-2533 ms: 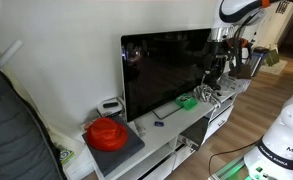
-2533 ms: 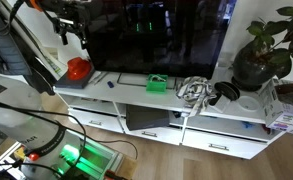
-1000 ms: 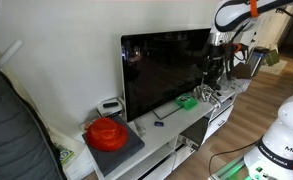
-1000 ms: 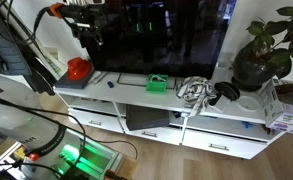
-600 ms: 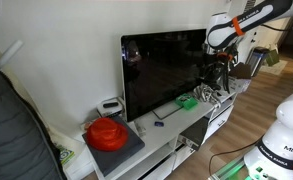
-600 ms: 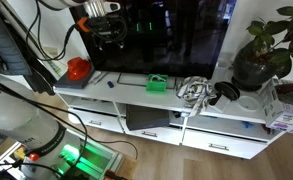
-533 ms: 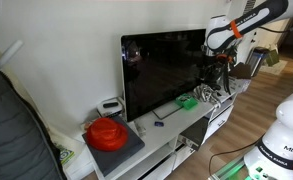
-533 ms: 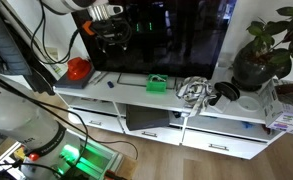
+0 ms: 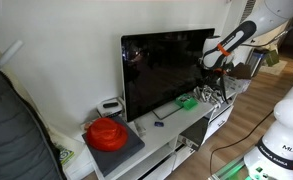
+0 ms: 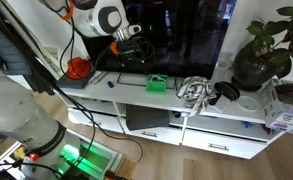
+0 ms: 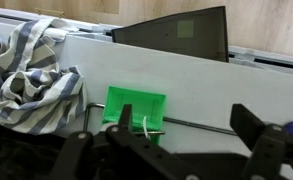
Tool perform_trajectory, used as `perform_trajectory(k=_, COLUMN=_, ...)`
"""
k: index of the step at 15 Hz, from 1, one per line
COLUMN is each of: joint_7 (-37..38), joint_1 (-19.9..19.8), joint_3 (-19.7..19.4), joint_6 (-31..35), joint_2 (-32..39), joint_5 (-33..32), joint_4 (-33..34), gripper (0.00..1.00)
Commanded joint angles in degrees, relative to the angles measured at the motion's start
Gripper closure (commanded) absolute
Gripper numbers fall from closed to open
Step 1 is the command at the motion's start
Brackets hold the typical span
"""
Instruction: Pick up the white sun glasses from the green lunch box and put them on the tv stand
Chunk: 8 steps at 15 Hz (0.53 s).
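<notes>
ARM CLOSES IN ON GLASSES: The Panda arm [image 9: 232, 40] hangs over the tv stand [image 10: 136, 97], its jaws spread wide and empty. They sit above the green lunch box [image 11: 136, 105] and a little to one side of it.

The white sun glasses [image 11: 144, 125] lie on the box. In the wrist view they show as a thin white sliver at the rim nearest the jaws. In one exterior view they show as a small white shape on the box; in the other they are too small to make out.

The step in hand appears to be the approach to the grasp. A clean pick would centre the jaws over the frame, come straight down and close gently. The frame is slight, and it could skid across the smooth green surface or be pinched together with the box rim.

Room is tight. The black TV [image 9: 164, 70] stands close by the jaws. A striped cloth [image 11: 31, 75] is heaped to one side of them, near the box.

On the jaws' other side the worktop [image 11: 226, 85] runs bare but for a small blue object. That looks the likeliest spot to set the glasses down, kept well back from the front edge that lies beyond the box.
</notes>
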Motion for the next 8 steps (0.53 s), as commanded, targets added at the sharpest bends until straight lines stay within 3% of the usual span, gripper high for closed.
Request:
perform_trajectory(k=1, joint_7=0.0, joint_1=-0.2, joint_3=0.2, joint_6=-0.1, joint_2=0.5, joint_5=0.1, joint_4=0.2, gripper=0.00)
perform_trajectory(k=6, joint_7=0.0, joint_1=0.1, joint_3=0.5, joint_6=-0.2, joint_2=-0.5, joint_5=0.1, joint_4=0.2, gripper=0.00)
perform_trajectory(k=8, joint_7=-3.0, joint_1=-0.5, joint_3=0.0, joint_6=3.8, joint_2=4.2, joint_5=0.1, joint_4=3.4, gripper=0.00)
